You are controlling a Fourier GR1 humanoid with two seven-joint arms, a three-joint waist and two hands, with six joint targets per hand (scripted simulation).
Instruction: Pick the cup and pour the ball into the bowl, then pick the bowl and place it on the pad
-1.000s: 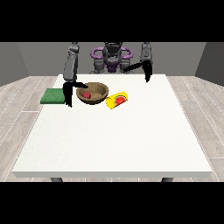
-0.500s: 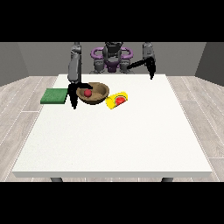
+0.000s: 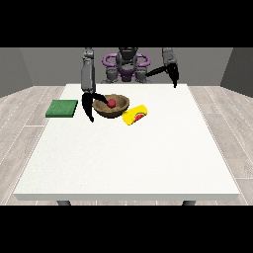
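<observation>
We judge the main risk is tipping: if the robot hand at the view's left [image 3: 90, 105], whose grip we cannot tell, lifts the wooden bowl [image 3: 111, 106] by its near rim, the red ball [image 3: 112, 103] inside may roll out before reaching the green pad [image 3: 62, 108]. The yellow cup [image 3: 135, 115] lies on its side on the tabletop [image 3: 128, 158]. The robot hand at the view's right [image 3: 173, 76] is raised, holding nothing.

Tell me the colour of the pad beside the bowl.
Green; the pad shows best in the front view.
</observation>
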